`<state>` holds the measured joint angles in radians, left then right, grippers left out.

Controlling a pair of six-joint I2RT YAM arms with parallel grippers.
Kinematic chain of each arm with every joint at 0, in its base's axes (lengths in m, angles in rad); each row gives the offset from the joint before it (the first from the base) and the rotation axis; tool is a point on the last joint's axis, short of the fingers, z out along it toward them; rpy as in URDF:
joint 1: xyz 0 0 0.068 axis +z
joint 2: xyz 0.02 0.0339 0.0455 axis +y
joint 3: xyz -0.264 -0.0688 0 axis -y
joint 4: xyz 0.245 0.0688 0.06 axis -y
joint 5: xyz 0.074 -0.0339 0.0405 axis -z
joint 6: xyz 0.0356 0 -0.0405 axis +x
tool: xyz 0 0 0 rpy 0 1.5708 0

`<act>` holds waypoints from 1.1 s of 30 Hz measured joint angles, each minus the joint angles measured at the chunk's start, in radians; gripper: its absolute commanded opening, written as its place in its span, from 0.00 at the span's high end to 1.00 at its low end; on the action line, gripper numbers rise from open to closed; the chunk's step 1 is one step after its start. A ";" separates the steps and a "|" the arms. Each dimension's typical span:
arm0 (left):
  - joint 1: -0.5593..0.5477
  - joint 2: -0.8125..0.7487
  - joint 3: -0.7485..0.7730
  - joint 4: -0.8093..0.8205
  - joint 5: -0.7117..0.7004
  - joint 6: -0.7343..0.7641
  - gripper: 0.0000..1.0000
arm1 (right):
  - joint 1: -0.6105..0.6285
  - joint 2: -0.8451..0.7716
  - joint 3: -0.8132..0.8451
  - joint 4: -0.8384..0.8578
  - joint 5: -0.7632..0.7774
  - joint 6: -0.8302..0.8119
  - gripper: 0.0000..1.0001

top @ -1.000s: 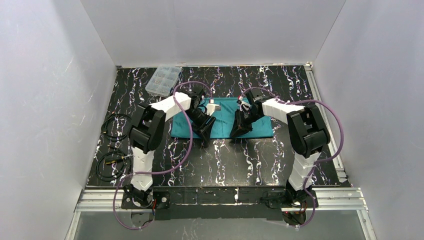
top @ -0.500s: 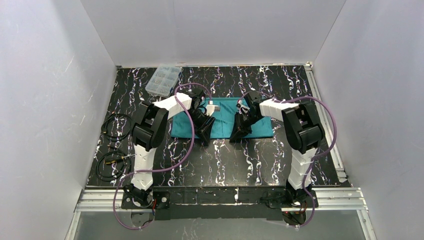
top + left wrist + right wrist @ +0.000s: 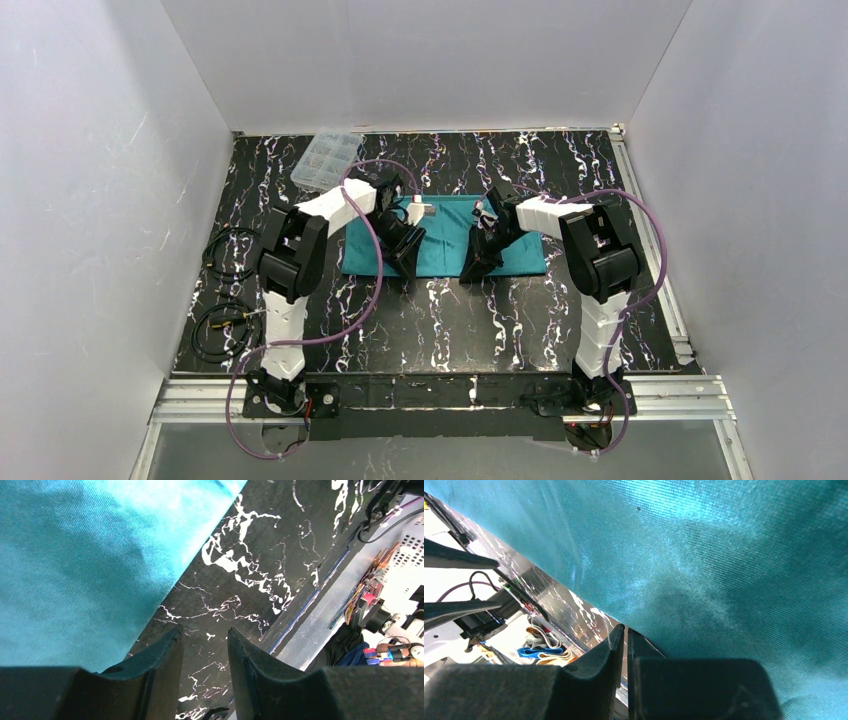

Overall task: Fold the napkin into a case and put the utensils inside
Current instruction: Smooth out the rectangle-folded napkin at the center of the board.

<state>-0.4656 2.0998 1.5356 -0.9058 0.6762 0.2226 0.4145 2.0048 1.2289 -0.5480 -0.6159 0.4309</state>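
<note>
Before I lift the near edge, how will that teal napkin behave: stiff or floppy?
Probably floppy: the napkin lies flat, with soft ripples in the right wrist view, so it should drape from a pinch. It is likely light, since the weave looks thin. It may slide on the glossy marbled table, so the far edge could drag.

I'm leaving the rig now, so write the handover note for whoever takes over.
Left gripper: open, empty, over bare table just off the napkin's near edge.
Right gripper: closed, apparently pinching that near edge.
Napkin: lies flat mid-table. Utensils: not made out in any view.
Done: no case formed yet.
Left: fold the case, then put the utensils inside.
</note>
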 measured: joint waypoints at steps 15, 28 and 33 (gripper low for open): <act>0.068 -0.023 0.014 -0.044 -0.093 0.016 0.67 | 0.000 0.000 0.000 0.000 0.000 0.003 0.85; 0.129 -0.033 -0.069 -0.041 -0.262 0.089 0.69 | 0.000 0.000 0.000 -0.001 0.000 0.003 0.86; 0.150 -0.055 -0.097 -0.032 -0.280 0.106 0.69 | -0.001 0.000 0.000 -0.003 0.000 0.003 0.86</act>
<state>-0.3161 2.0445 1.4387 -0.9379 0.3958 0.3283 0.4137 2.0048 1.2289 -0.5507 -0.6155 0.4343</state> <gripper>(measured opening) 0.312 0.141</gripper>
